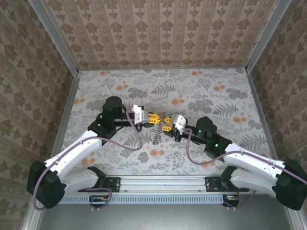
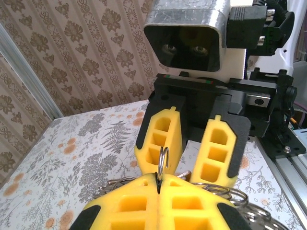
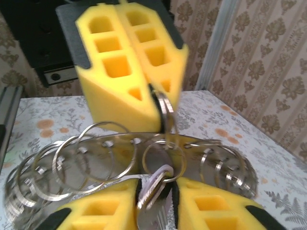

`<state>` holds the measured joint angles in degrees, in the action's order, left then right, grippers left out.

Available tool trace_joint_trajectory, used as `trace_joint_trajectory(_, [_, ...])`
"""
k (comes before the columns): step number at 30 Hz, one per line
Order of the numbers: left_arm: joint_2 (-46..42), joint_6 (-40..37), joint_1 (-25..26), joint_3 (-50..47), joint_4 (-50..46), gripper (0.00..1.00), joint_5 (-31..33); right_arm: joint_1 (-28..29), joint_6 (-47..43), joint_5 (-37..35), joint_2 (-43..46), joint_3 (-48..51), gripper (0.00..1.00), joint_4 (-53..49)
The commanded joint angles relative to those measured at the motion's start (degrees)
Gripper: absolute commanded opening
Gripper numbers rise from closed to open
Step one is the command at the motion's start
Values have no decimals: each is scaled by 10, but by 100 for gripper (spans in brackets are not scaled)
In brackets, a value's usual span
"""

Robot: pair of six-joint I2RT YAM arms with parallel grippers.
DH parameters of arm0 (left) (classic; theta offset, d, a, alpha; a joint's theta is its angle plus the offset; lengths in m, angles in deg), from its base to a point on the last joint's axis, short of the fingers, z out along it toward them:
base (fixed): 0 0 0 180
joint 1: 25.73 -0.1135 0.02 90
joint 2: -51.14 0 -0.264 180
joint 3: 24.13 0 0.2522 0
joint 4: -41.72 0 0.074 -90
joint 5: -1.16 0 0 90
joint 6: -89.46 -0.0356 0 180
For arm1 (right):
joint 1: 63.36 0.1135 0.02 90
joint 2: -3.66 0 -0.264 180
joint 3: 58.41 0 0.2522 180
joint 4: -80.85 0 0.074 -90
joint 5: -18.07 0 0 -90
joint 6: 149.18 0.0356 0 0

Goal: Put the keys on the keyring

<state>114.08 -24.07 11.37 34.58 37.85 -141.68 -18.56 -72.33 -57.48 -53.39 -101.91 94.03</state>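
My left gripper is shut on a silver split ring of the keyring, a curved metal band strung with several wire rings. From above, the band hangs under both grippers as a dark cluster. The left gripper faces my right one, and a smaller ring links the pinched ring to the keys. They are pale purple and silver. My right gripper is closing on the keys, fingers a little apart. Both grippers meet tip to tip at mid-table: left, right.
The floral table stretches around the arms, walled by patterned panels with metal corner posts. A rail carrying the arm bases runs along the near edge. The right gripper's yellow fingers stand just beyond the left gripper's tips.
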Motion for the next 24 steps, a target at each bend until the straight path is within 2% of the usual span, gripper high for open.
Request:
trace_joint_trajectory(1, [-2, 12, 3, -2, 24, 0, -3, 2, 11, -43, 5, 10, 21, 21])
trace_joint_trajectory(6, [-1, 11, 3, -4, 24, 0, 1, 3, 10, -46, 13, 12, 14, 15])
trace_joint_trajectory(11, [2, 4, 3, -5, 13, 0, 7, 2, -12, -32, 32, -5, 0, -31])
trace_joint_trajectory(16, [6, 1, 4, -6, 8, 0, 11, 3, -67, -10, 34, -58, 0, -137])
trace_joint_trajectory(24, [10, -1, 5, -11, -6, 0, 34, 3, -143, 4, 34, -118, 0, -245])
